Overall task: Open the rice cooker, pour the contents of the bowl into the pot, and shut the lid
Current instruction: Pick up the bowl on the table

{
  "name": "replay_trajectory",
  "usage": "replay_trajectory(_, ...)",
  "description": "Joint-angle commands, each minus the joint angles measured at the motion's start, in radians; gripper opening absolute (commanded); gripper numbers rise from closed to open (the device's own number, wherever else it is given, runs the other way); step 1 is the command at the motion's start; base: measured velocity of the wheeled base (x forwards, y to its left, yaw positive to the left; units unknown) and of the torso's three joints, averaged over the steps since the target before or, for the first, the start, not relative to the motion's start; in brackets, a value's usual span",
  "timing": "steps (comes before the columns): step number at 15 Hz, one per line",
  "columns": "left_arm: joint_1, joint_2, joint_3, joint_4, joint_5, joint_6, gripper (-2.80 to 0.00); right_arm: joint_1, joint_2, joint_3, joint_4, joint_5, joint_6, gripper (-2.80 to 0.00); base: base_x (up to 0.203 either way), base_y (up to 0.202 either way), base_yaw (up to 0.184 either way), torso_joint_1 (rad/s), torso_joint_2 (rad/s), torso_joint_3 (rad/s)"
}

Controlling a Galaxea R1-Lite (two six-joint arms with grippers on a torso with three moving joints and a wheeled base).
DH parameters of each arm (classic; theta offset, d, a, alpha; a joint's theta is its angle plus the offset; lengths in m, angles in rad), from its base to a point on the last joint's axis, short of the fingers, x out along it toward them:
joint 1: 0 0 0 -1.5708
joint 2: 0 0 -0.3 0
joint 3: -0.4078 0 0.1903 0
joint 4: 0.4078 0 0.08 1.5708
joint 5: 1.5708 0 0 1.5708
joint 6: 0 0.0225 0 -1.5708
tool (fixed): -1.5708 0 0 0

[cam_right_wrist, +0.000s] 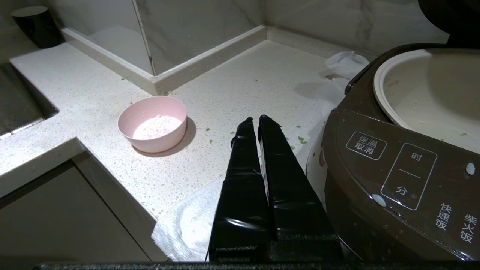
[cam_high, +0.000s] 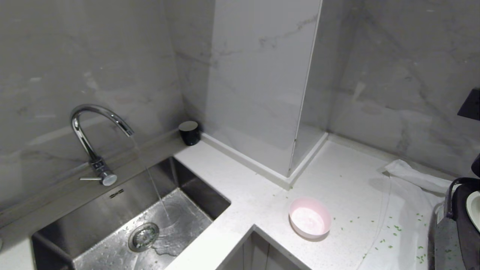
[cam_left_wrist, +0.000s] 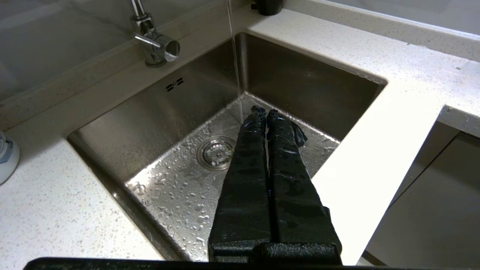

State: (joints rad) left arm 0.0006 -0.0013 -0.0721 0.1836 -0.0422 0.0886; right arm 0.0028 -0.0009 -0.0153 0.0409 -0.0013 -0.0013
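Observation:
The pale pink bowl (cam_high: 309, 217) stands on the white counter with whitish grains inside; it also shows in the right wrist view (cam_right_wrist: 152, 123). The dark brown rice cooker (cam_right_wrist: 393, 168) sits at the counter's right end (cam_high: 459, 228), on a white towel. Its lid (cam_right_wrist: 450, 15) is raised, and the cream-white pot (cam_right_wrist: 431, 90) lies exposed. My right gripper (cam_right_wrist: 253, 119) is shut and empty, hovering between bowl and cooker, touching neither. Over the steel sink (cam_left_wrist: 180, 187), my left gripper (cam_left_wrist: 262, 110) is shut and empty, beside the falling water. Neither arm shows in the head view.
The curved tap (cam_high: 93, 123) runs water into the sink (cam_high: 112, 210). A small black cup (cam_high: 189, 132) stands at the wall corner. A white towel (cam_high: 405, 210) covers the right counter, with green bits scattered. A marble pillar (cam_high: 262, 86) juts out behind the bowl.

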Motion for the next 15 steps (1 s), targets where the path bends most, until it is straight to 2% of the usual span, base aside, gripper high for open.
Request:
replay_trajectory(1,-0.001,-0.002,0.000,0.002,0.001,-0.023,-2.80,0.000,0.001,0.000,0.001,0.000,0.000,-2.80,0.000,0.000,0.000,0.000,0.00,0.000)
replay_trajectory(11,-0.001,-0.002,-0.002,0.004,0.001,-0.029,-2.80,0.000,0.000,-0.010,0.005,-0.003,-0.026,-2.80,0.000,0.000,0.000,0.000,0.00,0.000)
replay_trajectory(13,-0.001,-0.002,-0.002,0.004,0.001,-0.029,-2.80,0.000,0.057,-0.096,0.018,0.004,-0.038,-2.80,0.000,0.000,0.000,0.000,0.00,0.000)
replay_trajectory(15,-0.001,-0.002,-0.002,0.005,0.001,-0.029,-2.80,0.001,0.233,-0.193,0.026,0.022,-0.028,-2.80,0.000,0.000,0.000,0.000,0.00,0.000)
